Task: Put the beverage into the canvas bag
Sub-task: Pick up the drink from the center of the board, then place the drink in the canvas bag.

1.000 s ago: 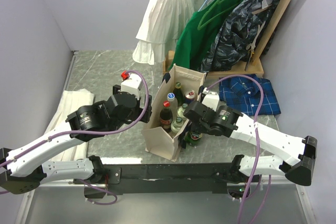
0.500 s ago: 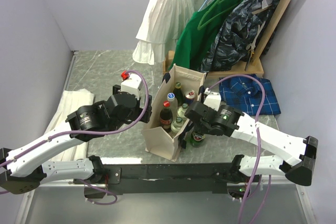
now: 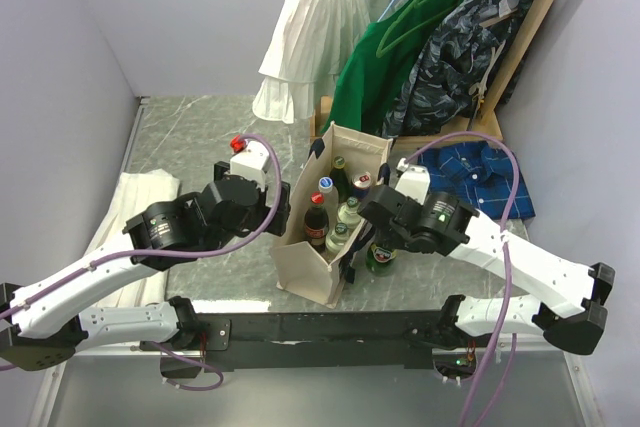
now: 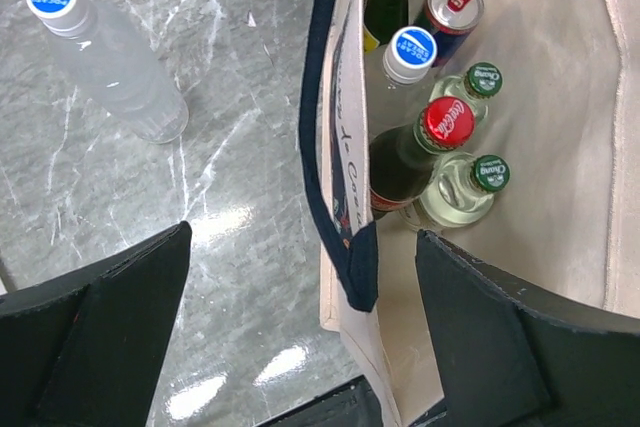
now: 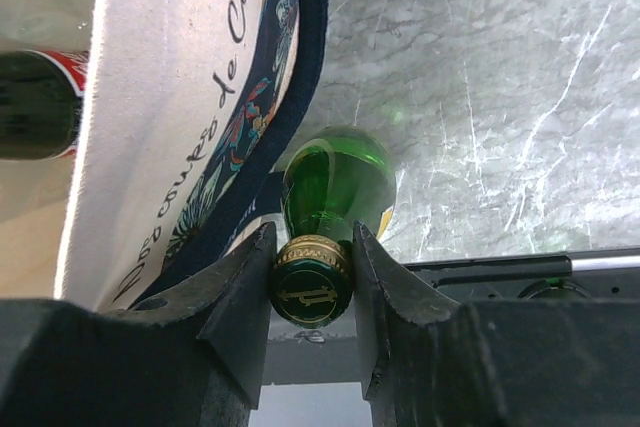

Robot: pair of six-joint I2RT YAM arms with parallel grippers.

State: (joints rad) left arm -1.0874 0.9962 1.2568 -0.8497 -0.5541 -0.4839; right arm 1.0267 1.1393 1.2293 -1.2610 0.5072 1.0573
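Right wrist: right hand (image 5: 312, 282) grips green bottle (image 5: 340, 182) just beside canvas bag (image 5: 170, 97) strap.

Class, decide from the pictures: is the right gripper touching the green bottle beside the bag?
Touching. The right wrist view shows the right gripper clamping the green bottle at its cap, both fingers pressed against it with no gap.

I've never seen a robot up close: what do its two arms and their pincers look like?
The left arm and right arm are smooth white shells with round black joints, a purple cable looping along each. The left gripper and right gripper have chunky matte-black fingers.
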